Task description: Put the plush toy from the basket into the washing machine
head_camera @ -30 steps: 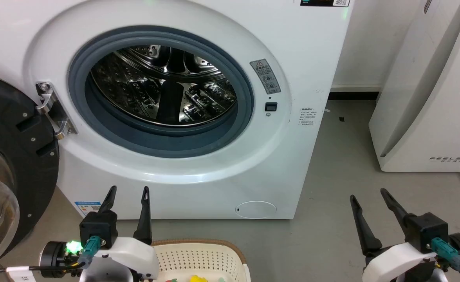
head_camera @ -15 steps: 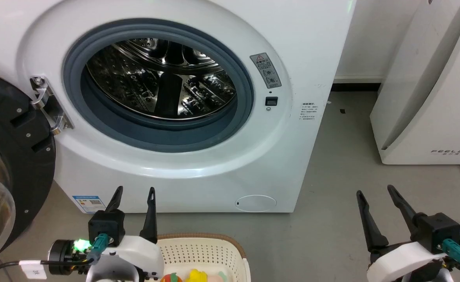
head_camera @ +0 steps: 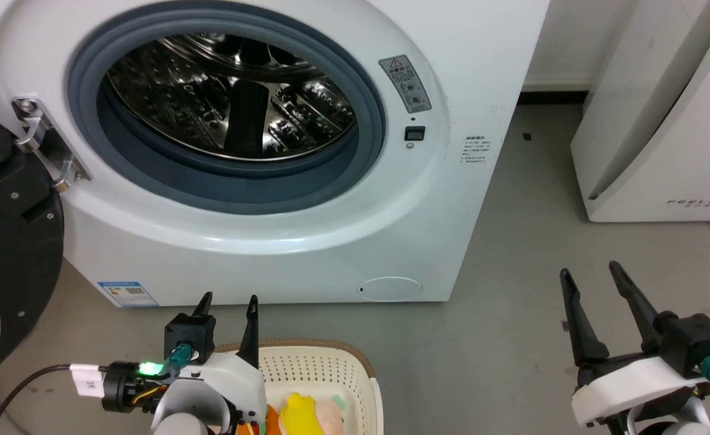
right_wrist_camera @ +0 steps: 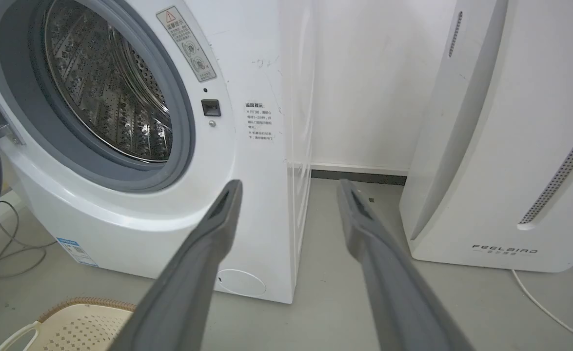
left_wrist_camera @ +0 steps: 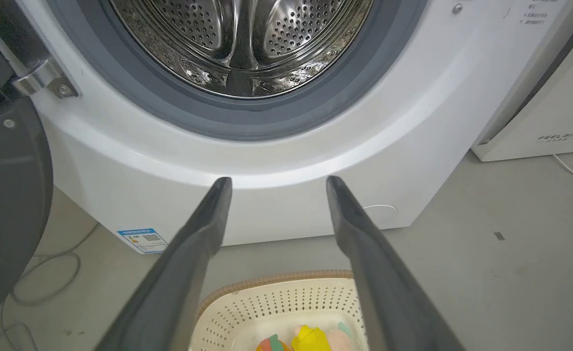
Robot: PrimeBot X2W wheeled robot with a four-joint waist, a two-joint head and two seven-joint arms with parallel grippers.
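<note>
So: the left gripper (head_camera: 228, 298) is spread wide with nothing between the fingers. It hangs at the left side of the basket (head_camera: 324, 368), pointing at the washing machine (head_camera: 282, 254). The right gripper (head_camera: 590, 269) is also parted and empty, well off to the right over bare floor. The plush toy (head_camera: 299, 415) lies in the basket bottom, untouched and partly hidden by the left wrist. Grab not yet started.

Risks as I see them:
- The toy sits low inside the walls, so a steep descent can jam a fingertip on the rim or snag a perforation and drag the light basket.
- The body is soft. Pinching only the shirt likely lets it slip mid-lift.
- At the machine, a dangling limb can catch on the grey door ring (head_camera: 240, 196) and fall short of the drum (head_camera: 234, 109).
- The open door (head_camera: 10, 229) crowds the left arm's swing.
</note>
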